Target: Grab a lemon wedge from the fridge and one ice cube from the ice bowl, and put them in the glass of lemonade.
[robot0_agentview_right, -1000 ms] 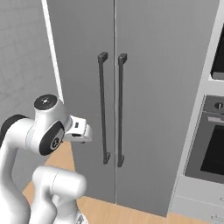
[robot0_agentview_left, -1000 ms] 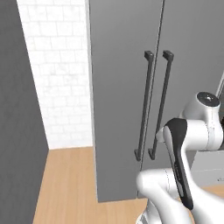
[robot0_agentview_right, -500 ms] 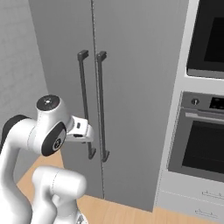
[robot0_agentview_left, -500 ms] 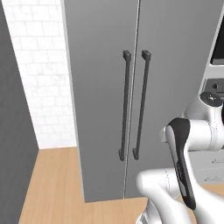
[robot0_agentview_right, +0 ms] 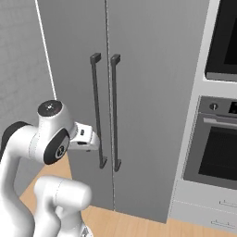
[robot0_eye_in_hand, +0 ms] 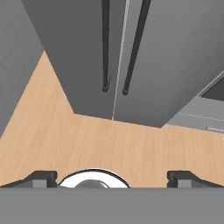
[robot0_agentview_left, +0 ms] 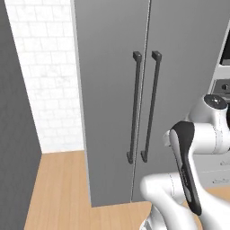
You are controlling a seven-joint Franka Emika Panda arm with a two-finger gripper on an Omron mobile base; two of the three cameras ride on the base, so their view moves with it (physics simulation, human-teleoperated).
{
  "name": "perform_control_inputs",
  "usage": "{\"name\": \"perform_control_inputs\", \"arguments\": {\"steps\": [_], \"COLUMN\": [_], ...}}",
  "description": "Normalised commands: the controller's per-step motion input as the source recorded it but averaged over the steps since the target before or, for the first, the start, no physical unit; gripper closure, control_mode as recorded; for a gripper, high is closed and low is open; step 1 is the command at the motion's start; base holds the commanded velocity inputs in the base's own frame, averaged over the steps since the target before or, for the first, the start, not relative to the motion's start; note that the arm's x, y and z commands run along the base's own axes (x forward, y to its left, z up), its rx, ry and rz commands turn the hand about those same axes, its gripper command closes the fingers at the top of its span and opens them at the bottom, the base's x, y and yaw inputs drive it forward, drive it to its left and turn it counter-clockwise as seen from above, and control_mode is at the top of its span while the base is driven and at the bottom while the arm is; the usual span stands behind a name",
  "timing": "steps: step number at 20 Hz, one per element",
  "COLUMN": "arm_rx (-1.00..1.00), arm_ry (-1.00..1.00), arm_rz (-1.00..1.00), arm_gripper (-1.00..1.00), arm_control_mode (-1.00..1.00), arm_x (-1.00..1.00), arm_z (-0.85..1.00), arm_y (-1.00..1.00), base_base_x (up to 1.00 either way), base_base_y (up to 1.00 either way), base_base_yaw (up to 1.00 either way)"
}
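Base rolled sideways, fridge doors shut; gripper spread wide, empty

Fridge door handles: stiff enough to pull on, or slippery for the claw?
The fridge door handles are long dark bars fixed at both ends, so probably rigid. Their smooth finish may let the open claw slide along them. The tall metal doors look heavy; expect a slow swing, not a snap.
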Motion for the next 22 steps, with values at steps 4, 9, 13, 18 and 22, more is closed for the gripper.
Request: {"name": "perform_control_inputs", "arguments": {"steps": [4, 9, 13, 18, 22], "arm_rx": [-0.01, 0.0, 0.0, 0.0, 0.0], "arm_ry": [0.0, -0.03, -0.27, -0.27, -0.23], "arm_rz": [-0.01, 0.0, 0.0, -0.03, -0.13], "arm_gripper": [-1.0, -1.0, -1.0, -1.0, -1.0], "arm_control_mode": [-1.0, -1.0, -1.0, -1.0, -1.0], "arm_x": [0.02, 0.25, 0.67, 0.98, 1.0], "arm_z": [-0.02, 0.0, 0.0, 0.07, 0.07], "arm_y": [0.07, 0.0, -0.15, -0.4, -0.38], "base_base_x": [0.0, 0.0, 0.0, 0.0, 0.0], "base_base_y": [0.13, 0.0, 0.0, 0.0, 0.0], "base_base_yaw": [-0.03, 0.0, 0.0, 0.0, 0.0]}}
